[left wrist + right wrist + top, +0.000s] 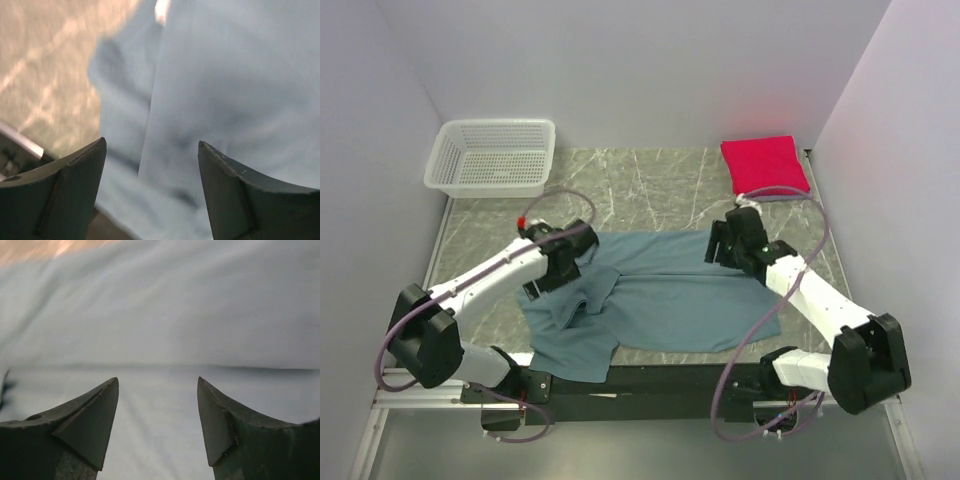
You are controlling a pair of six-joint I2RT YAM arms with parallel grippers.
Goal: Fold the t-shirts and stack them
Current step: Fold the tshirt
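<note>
The teal-blue t-shirt (670, 295) lies spread and partly folded on the table's near half, its left part rumpled and hanging toward the front edge. My left gripper (560, 268) hovers over the shirt's left side, open and empty; its wrist view shows a cloth fold (210, 100) between the spread fingers. My right gripper (720, 245) is over the shirt's upper right edge, open and empty, with smooth cloth (160, 330) below it. The crimson-pink t-shirt (764, 163) lies folded at the back right, on a thin pale lavender one (772, 194) whose edge just shows.
A white plastic mesh basket (492, 155) stands at the back left. White walls close in both sides and the back. Bare marbled tabletop (640, 190) lies between the basket and the folded shirts. A metal rail (20, 142) runs along the table's edge.
</note>
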